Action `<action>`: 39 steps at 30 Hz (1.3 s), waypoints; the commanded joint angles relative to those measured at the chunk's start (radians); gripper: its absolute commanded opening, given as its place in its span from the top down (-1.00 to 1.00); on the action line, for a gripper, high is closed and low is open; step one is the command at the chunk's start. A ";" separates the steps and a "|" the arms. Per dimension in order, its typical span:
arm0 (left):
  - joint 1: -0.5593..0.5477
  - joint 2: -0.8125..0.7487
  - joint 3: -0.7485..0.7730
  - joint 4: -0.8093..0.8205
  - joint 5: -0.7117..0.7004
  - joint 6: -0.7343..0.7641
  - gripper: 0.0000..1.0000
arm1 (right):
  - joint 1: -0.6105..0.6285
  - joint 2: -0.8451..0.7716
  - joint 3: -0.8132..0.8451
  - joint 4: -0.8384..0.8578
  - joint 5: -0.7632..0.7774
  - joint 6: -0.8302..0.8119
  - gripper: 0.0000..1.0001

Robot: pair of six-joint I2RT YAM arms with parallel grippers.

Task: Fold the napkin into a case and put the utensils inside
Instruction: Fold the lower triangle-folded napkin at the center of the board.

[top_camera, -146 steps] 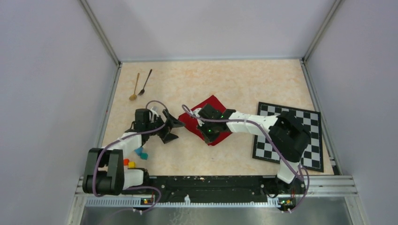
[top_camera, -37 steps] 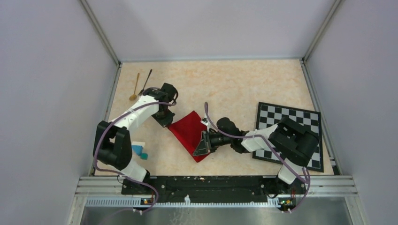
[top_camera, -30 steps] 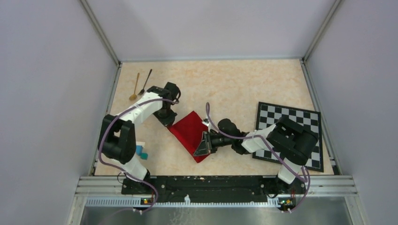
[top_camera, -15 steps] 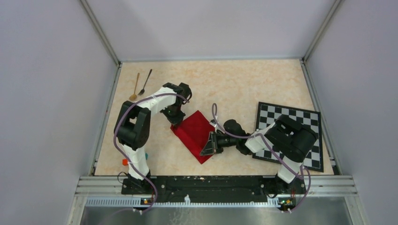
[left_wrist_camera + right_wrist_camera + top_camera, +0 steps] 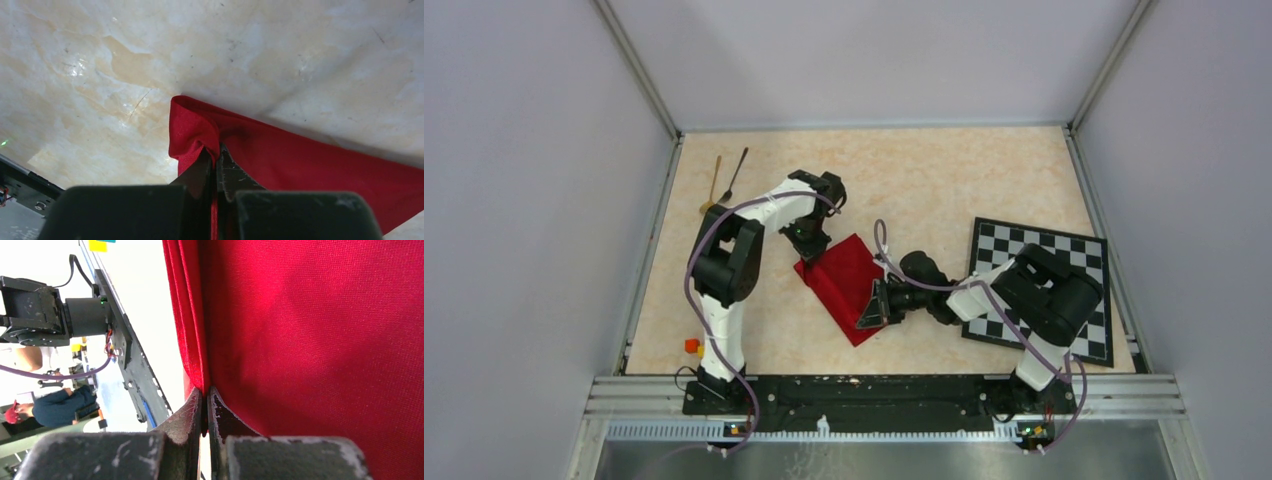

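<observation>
The napkin (image 5: pixel 844 280) lies on the counter (image 5: pixel 944 180) near the chequered mat (image 5: pixel 1086 256), apart from it on the left arm's side. The left fingers (image 5: pixel 197 174) are closed on the corner farthest from the mat, bunching the cloth there; the right fingers (image 5: pixel 189 412) are closed on the layered edge that faces away from the mat.

The step in hand looks like drawing a fold across and squaring it. To do it well, I judge both arms should travel together at one height so the cloth is taut between them; they should lay edge on edge, and let go only once the crease sits flat.

Counted:
- one napkin
- one mat
- two spoons, the gold spoon (image 5: pixel 712 188) and the dark spoon (image 5: pixel 734 176), side by side well beyond the napkin from the mat, neither yet in a case
- two small blocks (image 5: pixel 693 346) showing, orange and yellow; others may be hidden by the left arm
</observation>
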 commanded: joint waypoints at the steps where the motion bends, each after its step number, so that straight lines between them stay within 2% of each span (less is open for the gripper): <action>1: 0.015 0.034 0.071 0.025 -0.083 0.008 1.00 | -0.001 -0.044 0.012 -0.148 -0.021 -0.091 0.92; 3: 0.015 0.044 0.074 0.027 -0.082 0.021 1.00 | -0.006 -0.073 0.024 -0.203 0.005 -0.122 0.74; 8: 0.014 0.026 0.046 0.046 -0.069 0.037 1.00 | -0.008 -0.170 0.041 -0.260 0.083 -0.200 0.06; 11: 0.016 0.018 0.035 0.048 -0.069 0.042 1.00 | -0.008 -0.199 0.061 -0.251 0.136 -0.221 -0.17; 21: 0.013 -0.004 0.033 0.080 -0.037 0.106 1.00 | -0.046 -0.189 0.203 -0.318 0.316 -0.315 -0.32; 27: 0.011 -0.034 0.004 0.115 -0.006 0.149 1.00 | -0.082 -0.086 0.268 -0.170 0.228 -0.356 -0.38; 32: 0.010 -0.040 -0.002 0.122 0.023 0.170 1.00 | -0.079 0.027 0.341 -0.066 0.154 -0.343 -0.33; 39: 0.010 -0.044 -0.004 0.117 0.034 0.169 1.00 | -0.029 0.131 0.382 0.004 0.173 -0.330 -0.11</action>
